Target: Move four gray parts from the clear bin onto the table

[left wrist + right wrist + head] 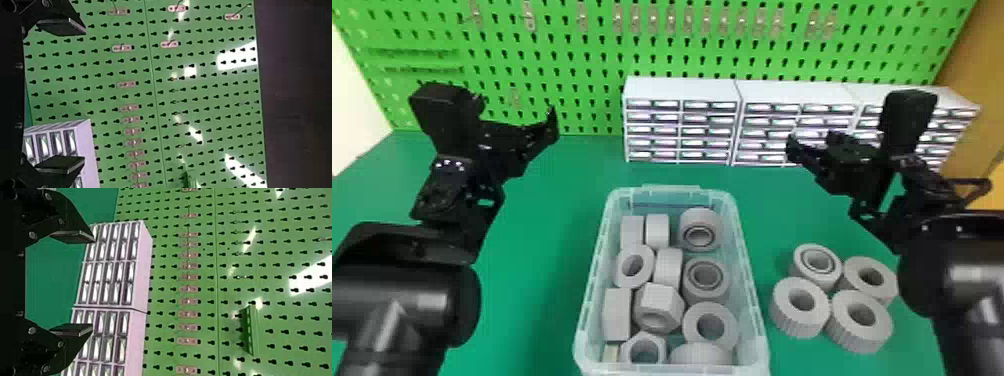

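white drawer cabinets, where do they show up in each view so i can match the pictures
Head view: cabinets at the back of the table, from mid-picture rightward.
Left wrist view: part of one, partly behind a finger of the left gripper.
Right wrist view: two, partly behind the right gripper's fingers.
Shared landmark: green pegboard.

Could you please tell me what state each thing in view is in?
Bin: open, lid off, still holding parts
Parts in bin: loosely packed, some hole-up, some on edge
Four gray parts: on the table, grouped right of the bin, holes up
Left gripper: open, empty
Right gripper: open, empty
Pegboard: upright, hangers mounted
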Robot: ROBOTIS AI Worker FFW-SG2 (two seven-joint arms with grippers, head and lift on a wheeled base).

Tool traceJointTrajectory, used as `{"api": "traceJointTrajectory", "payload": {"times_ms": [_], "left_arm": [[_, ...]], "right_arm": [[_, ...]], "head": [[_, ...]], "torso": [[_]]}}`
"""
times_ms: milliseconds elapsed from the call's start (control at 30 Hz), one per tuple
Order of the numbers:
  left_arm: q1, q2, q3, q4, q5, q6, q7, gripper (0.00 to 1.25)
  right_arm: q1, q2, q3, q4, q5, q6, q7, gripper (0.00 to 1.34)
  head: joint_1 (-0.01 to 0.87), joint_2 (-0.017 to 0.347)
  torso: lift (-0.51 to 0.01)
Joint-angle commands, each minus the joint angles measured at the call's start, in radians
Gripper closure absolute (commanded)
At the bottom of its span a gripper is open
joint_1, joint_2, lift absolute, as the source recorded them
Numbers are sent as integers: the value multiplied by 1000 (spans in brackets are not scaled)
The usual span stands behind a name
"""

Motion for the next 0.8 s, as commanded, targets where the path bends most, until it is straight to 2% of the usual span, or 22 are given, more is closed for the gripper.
{"api": "traceJointTrajectory", "payload": {"times_ms": [0, 767], "left_arm": [[0, -1, -2, 0, -4, 0, 0, 130], [0, -1, -4, 2, -4, 0, 0, 131]], "right_arm": [[0, -1, 2, 0, 0, 0, 1, 469], [0, -3, 5, 2, 0, 2, 1, 469]], "head": [[686, 26], [686, 26]], "torso": [[-50], [-50]]}}
